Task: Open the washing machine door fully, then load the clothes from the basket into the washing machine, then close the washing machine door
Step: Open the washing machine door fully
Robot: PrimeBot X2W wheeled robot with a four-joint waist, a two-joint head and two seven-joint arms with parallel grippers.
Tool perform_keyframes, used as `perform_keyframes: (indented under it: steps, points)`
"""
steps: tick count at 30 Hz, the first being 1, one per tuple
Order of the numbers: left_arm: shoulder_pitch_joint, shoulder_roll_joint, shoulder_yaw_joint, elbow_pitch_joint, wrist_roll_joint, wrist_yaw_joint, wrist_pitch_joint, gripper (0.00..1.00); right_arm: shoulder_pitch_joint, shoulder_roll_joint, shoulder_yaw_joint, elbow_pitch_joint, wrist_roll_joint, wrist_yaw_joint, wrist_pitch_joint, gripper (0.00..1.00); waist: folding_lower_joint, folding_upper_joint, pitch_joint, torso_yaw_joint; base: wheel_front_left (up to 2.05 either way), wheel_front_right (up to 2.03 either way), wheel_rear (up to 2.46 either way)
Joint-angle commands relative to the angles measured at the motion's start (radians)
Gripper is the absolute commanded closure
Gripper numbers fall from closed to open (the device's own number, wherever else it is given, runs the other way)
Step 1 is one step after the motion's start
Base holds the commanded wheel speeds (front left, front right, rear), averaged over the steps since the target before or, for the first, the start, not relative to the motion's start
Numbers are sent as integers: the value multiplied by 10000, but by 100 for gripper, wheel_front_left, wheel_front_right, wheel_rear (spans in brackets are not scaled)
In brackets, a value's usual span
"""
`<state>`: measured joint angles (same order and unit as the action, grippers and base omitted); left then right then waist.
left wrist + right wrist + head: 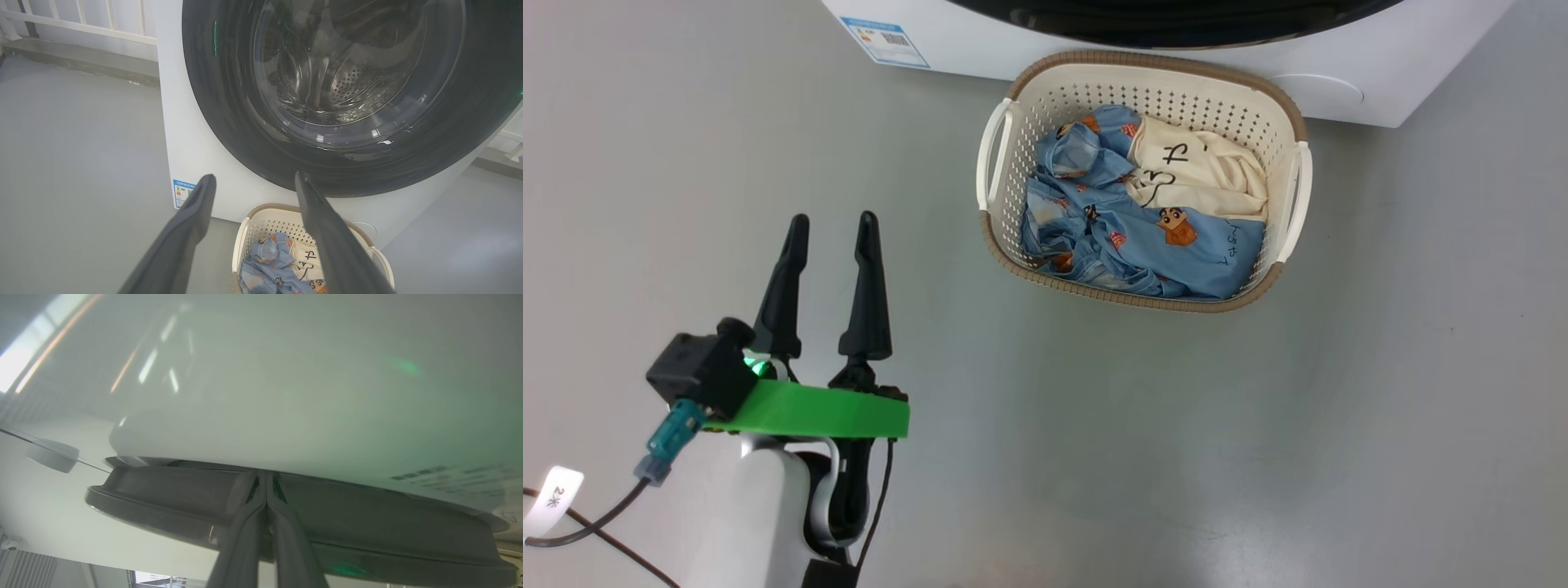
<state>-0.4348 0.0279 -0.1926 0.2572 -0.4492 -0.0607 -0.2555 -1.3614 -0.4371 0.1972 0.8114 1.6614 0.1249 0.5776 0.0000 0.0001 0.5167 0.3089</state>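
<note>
The washing machine (pixel 1372 73) stands at the top of the head view, a strip of its black washing machine door (pixel 1176 24) showing. In the left wrist view the door (pixel 229 122) looks flush against the white front (pixel 192 134), with the steel drum behind the glass. In front of the machine sits the basket (pixel 1094 94), holding the clothes (pixel 1111 237): blue printed fabric and a cream garment (pixel 1209 167). My left gripper (pixel 834 217) hovers open and empty left of the basket (pixel 261 216). My right gripper (pixel 266 475) is shut, its tips at the seam between the door's dark rim (pixel 163 490) and the white front (pixel 286 396).
Grey floor (pixel 1258 449) surrounds the basket. A blue label sticker (pixel 885 39) marks the machine's lower left corner. A white railing (pixel 81 20) runs behind the machine on its left. A round white cap (pixel 1319 88) sits low on the machine's right.
</note>
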Motion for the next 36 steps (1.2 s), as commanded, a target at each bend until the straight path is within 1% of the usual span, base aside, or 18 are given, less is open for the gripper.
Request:
perform_keyframes:
  steps: [1,9,22,31,36]
  points:
    - [-121,223,262,-295,-77,58,-63,0,-148,165,149,-140,-204,58,135,100,0,-1,22,32,0,0,0]
    - [-110,223,353,-172,-88,72,-63,0,31,500,567,55,-467,58,516,100,0,-1,-103,-89,0,0,0]
    - [92,223,567,165,116,13,-63,0,1387,990,866,-423,-406,58,1118,100,0,-1,-847,-431,0,0,0]
    - [177,223,592,223,164,-36,-63,0,1878,1227,759,-781,-393,58,945,100,0,-1,-1017,-460,0,0,0]
    - [217,223,621,258,162,-45,-63,0,2093,1217,774,-778,-450,58,1040,100,0,-1,-1118,-399,0,0,0]
